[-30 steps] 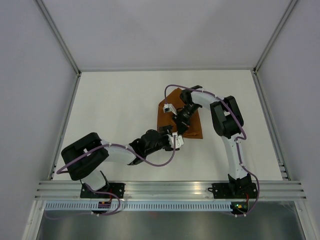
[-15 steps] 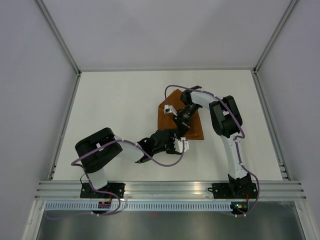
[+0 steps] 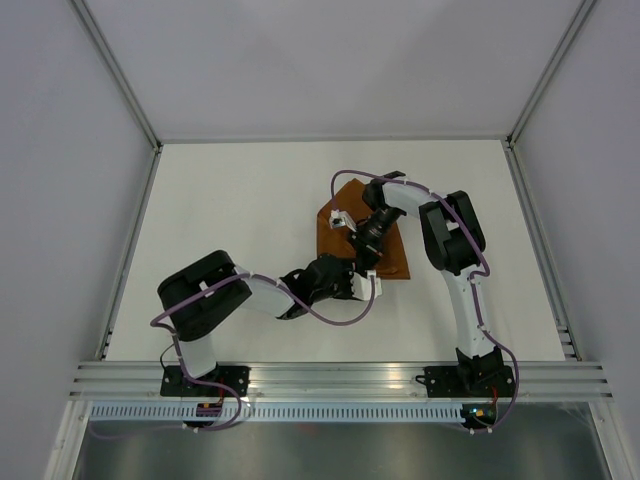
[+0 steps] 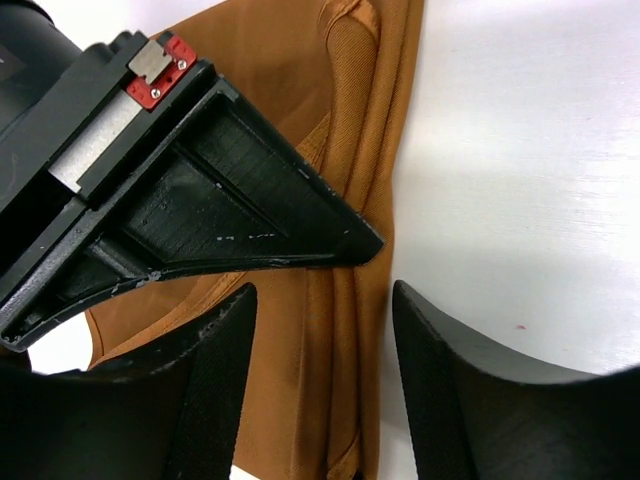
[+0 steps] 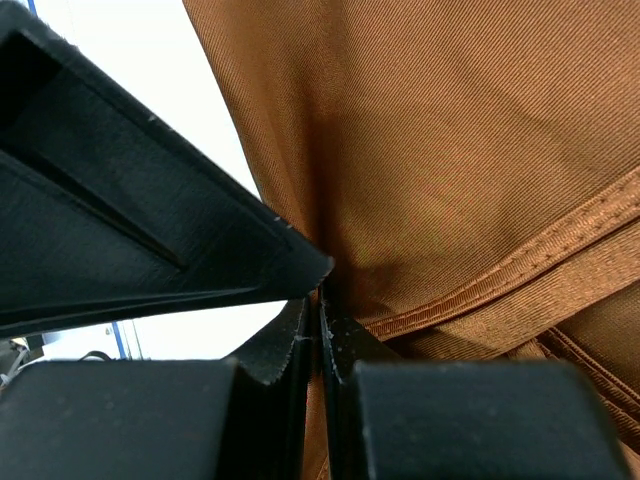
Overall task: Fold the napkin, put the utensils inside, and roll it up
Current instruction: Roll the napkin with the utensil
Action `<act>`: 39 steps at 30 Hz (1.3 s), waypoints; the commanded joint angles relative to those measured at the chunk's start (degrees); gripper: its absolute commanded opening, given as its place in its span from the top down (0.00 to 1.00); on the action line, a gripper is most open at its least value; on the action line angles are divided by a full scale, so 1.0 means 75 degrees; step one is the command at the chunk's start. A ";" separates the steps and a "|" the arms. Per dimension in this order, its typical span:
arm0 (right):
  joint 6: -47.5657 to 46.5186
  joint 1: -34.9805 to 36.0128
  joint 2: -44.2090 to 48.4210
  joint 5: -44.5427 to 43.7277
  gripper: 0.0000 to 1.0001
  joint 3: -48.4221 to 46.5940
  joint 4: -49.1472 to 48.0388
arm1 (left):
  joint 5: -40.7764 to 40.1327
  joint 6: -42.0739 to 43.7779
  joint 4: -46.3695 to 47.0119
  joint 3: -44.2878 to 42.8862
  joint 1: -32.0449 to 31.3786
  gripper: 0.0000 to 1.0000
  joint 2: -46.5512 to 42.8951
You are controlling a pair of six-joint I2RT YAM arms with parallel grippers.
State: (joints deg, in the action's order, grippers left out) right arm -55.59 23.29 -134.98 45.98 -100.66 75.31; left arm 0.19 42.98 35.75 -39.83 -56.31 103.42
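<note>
The right gripper [image 5: 321, 318] is pinching the rust-orange napkin [image 3: 392, 258] between its closed fingertips, the shiny fabric puckering toward the tips just above a stitched hem. The cloth is lying folded, with layered hemmed edges, on the white table [image 3: 230, 220] right of centre and about midway front to back. The left gripper [image 4: 322, 295] is reaching in from the near left with its jaws standing apart, straddling the napkin's bunched, hemmed edge where the cloth meets bare tabletop, while the right gripper's black fingertip is touching that same fold just beyond it.
</note>
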 commanded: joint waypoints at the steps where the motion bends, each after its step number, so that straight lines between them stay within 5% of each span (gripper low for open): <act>1: -0.0568 -0.0105 -0.0331 -0.0599 0.89 -0.0020 -0.0315 | 0.0233 0.0293 -0.0441 -0.0185 0.0114 0.39 0.0250; 10: -0.0673 -0.0140 -0.0366 -0.0575 0.89 -0.0008 -0.0197 | 0.0549 0.0211 -0.1508 -0.0735 0.0208 0.52 0.0356; 25: -0.0592 -0.0140 -0.0003 -0.0458 0.83 0.0121 -0.0256 | 0.0784 -0.0269 -0.2644 -0.1309 0.0149 0.96 0.0508; 34: 0.0052 -0.0152 0.1225 -0.0528 0.46 0.1022 -0.1402 | 0.1311 -0.1148 -0.3441 -0.1872 0.0208 0.98 0.0555; 39: 0.0802 -0.0327 0.1895 -0.0646 0.41 0.1550 -0.2293 | 0.1604 -0.1418 -0.3641 -0.1919 0.0243 0.98 0.0508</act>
State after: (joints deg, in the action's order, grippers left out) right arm -52.23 22.24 -124.92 43.42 -90.50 67.79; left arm 8.03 36.80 12.49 -53.43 -54.63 106.34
